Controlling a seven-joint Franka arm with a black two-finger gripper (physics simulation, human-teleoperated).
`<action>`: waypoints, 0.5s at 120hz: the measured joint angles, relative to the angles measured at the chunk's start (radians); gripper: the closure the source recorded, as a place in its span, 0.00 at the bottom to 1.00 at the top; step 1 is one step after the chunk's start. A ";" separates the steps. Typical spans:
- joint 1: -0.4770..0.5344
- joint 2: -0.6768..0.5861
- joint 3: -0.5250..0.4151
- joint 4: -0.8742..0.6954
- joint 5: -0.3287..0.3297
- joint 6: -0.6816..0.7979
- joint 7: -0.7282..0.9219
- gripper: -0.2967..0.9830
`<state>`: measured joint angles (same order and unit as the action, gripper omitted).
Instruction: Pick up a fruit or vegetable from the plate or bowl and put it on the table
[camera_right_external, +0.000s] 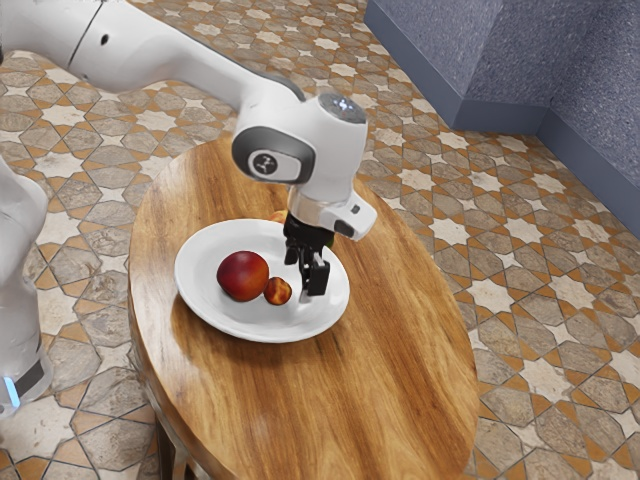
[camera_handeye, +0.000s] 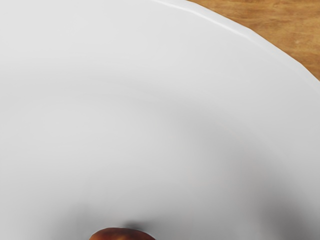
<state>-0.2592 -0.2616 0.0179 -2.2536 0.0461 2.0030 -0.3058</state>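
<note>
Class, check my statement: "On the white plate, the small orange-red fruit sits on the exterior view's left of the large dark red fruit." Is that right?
No, the side is wrong. The exterior view shows the small orange-red fruit on that view's right of the large dark red fruit. Both are on the white plate, as stated.

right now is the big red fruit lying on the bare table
No, the big red fruit sits on the white plate, beside a smaller orange-red fruit.
</note>
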 joint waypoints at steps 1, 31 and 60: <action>0.000 0.001 0.000 0.000 0.000 0.000 0.001 0.23; 0.000 0.027 0.002 0.000 -0.001 0.003 0.024 0.23; 0.000 0.051 0.002 -0.001 -0.004 0.005 0.039 0.23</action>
<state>-0.2593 -0.2109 0.0203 -2.2550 0.0422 2.0080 -0.2671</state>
